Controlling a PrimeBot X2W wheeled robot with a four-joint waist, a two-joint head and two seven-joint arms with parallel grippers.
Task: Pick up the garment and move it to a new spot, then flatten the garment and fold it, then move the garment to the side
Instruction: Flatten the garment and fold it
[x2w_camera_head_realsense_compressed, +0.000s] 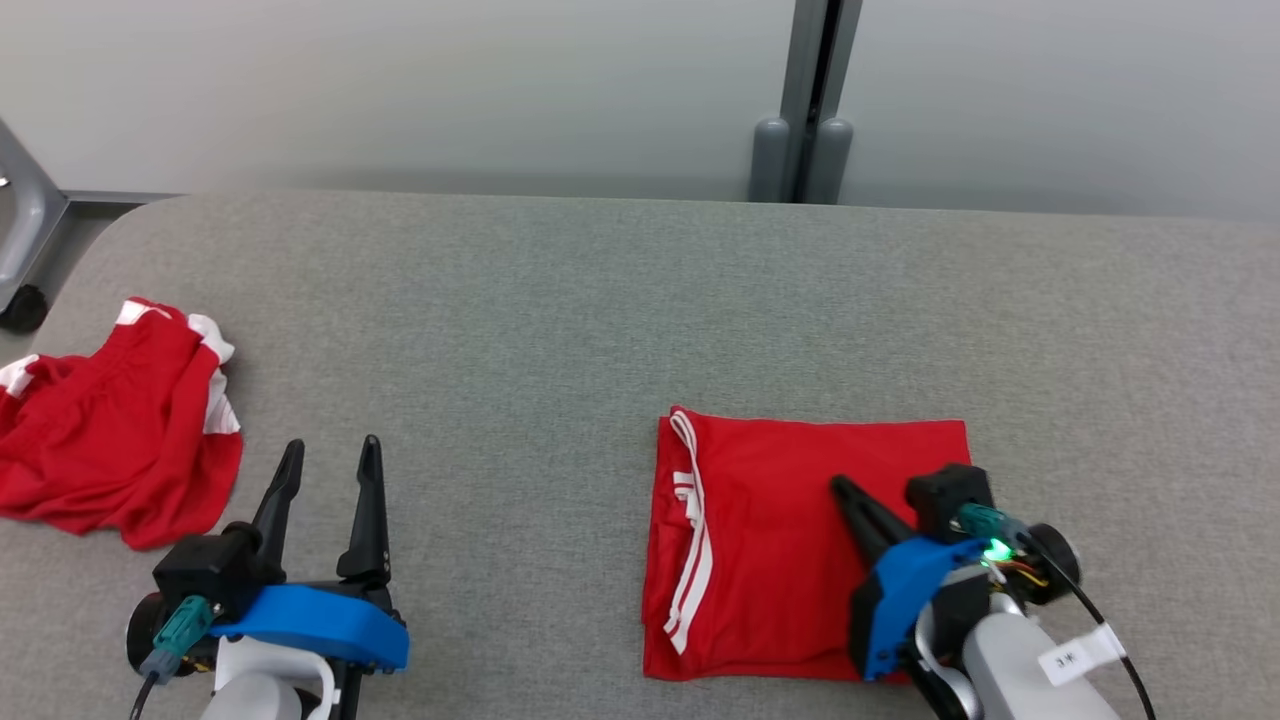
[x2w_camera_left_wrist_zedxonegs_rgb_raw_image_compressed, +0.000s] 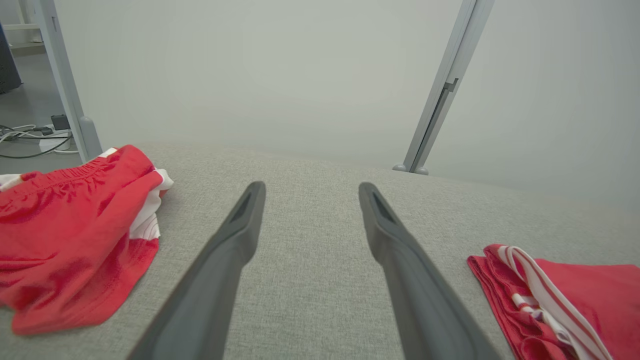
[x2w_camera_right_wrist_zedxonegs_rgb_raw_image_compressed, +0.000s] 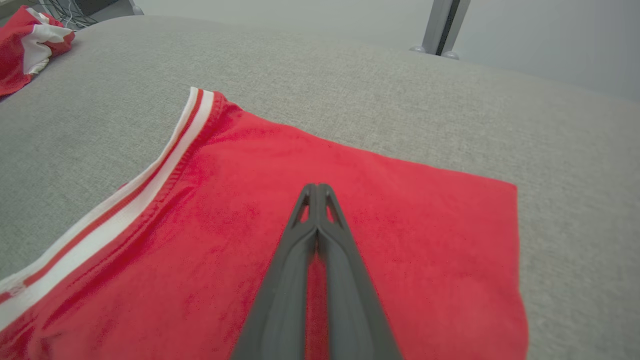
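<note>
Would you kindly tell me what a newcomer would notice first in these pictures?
The folded red garment lies flat right of centre on the grey table, with the right gripper shut over it. A crumpled red garment sits at the table's left edge, beside the open left gripper.

- Small white paper tag (x2w_camera_head_realsense_compressed: 1078, 655), wrapped flag-like round the thin black cable (x2w_camera_head_realsense_compressed: 1112, 628) beside the pale grey forearm (x2w_camera_head_realsense_compressed: 1010, 670) behind the right gripper (x2w_camera_head_realsense_compressed: 838, 486), seen from the head camera: short dark print, tilted.
- First mark on that tag read as "3"; following mark too small and blurred to tell.
- No other lettering, brand, number or sign legible in the head view or either wrist view.
</note>
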